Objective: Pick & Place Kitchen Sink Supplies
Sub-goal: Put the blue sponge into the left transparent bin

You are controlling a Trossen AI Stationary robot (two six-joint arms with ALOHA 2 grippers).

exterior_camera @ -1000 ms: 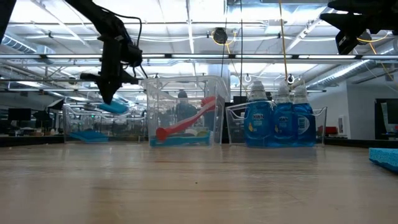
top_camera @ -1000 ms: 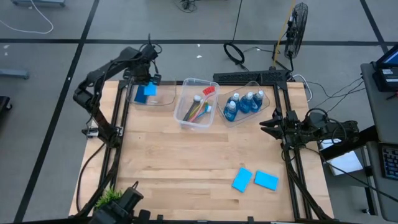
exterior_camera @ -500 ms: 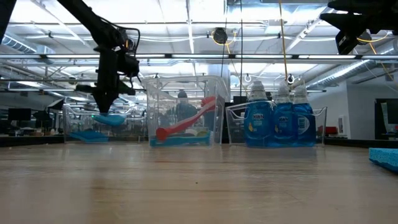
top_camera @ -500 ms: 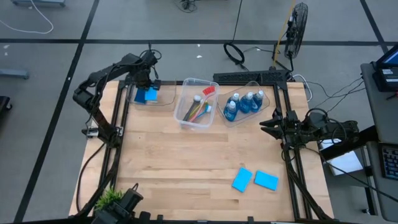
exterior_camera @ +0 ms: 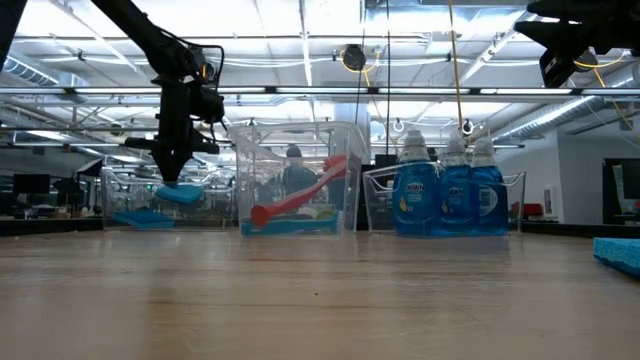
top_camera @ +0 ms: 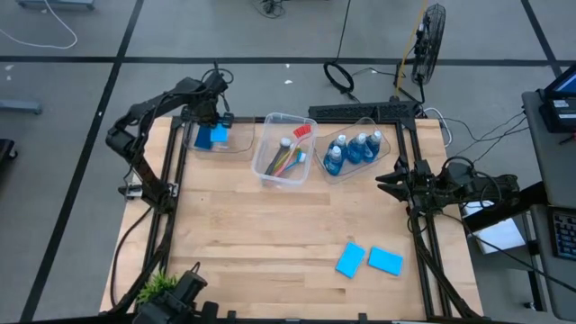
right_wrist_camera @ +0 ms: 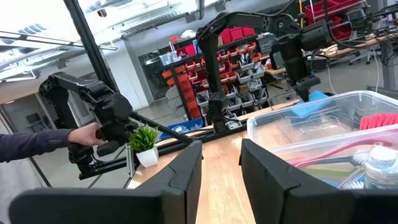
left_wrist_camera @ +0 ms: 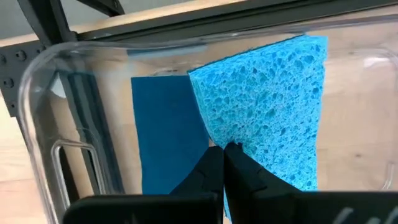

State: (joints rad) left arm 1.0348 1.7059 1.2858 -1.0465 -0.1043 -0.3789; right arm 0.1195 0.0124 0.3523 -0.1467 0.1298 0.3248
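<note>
Sponge (left_wrist_camera: 267, 106), clamped by left gripper (left_wrist_camera: 224, 163), hangs over upper-left bin (top_camera: 236, 144); next: release. Right gripper (right_wrist_camera: 221, 165) idles, parted.

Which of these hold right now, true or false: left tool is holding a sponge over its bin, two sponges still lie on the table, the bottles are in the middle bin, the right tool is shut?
1. The left tool grips a sponge over the left bin. True.
2. Two sponges lie on the table. True.
3. The bottles stand in the middle bin. False: they are in the right bin; the middle bin holds the brushes.
4. The right tool is shut. False: its fingers are apart, holding nothing.
</note>
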